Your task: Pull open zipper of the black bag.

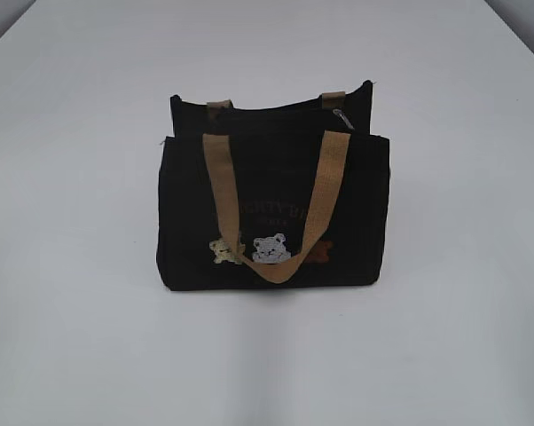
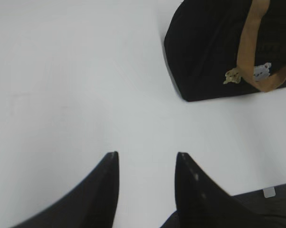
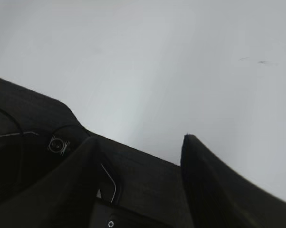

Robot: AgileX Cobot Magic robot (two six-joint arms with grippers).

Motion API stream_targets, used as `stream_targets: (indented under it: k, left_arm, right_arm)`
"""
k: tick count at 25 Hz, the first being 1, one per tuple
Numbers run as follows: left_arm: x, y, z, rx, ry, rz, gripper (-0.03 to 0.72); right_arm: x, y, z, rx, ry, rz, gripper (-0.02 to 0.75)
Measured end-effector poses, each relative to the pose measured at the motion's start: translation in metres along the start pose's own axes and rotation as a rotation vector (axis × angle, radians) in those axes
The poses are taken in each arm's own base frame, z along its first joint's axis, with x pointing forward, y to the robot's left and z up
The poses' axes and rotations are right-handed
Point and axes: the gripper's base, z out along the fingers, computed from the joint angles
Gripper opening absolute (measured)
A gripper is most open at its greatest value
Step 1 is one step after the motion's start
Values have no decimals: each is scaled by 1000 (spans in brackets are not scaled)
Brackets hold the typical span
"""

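The black bag stands upright mid-table, tan handle hanging over its front and bear patches low on the face. Its zipper runs along the top edge, with a small silver slider showing at the right end. Neither gripper appears in the exterior view. In the left wrist view my left gripper is open over bare table, nothing between its fingers, and the bag lies well ahead to the upper right. My right gripper is open and empty; the bag is out of that view.
The white table stretches around the bag on all sides. In the right wrist view a black structure with a thin cable and a round metal fitting fills the lower left under the gripper.
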Motion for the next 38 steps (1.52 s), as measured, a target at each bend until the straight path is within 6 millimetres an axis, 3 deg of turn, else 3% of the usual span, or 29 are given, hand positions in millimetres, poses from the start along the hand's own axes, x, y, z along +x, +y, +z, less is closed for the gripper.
stream_targets:
  k: [5,9,25,34,38]
  left_arm:
    - [41,4,-23,-33,-71,12,295]
    - [52,4,-30,-27,-201,14,282]
    - [52,4,-29,-29,-227,26,265]
    - [52,3,-29,-248,-235,-100,244]
    - [52,2,-29,-255,-236,-110,242]
  right_arm:
    - [24,4,-6,27,-150,-13,424]
    - [32,6,-7,42,-244,-14,424]
    - [42,8,-16,60,-364,-20,379]
    - [45,10,-18,171,-390,71,379]
    - [45,10,-18,180,-389,79,379]
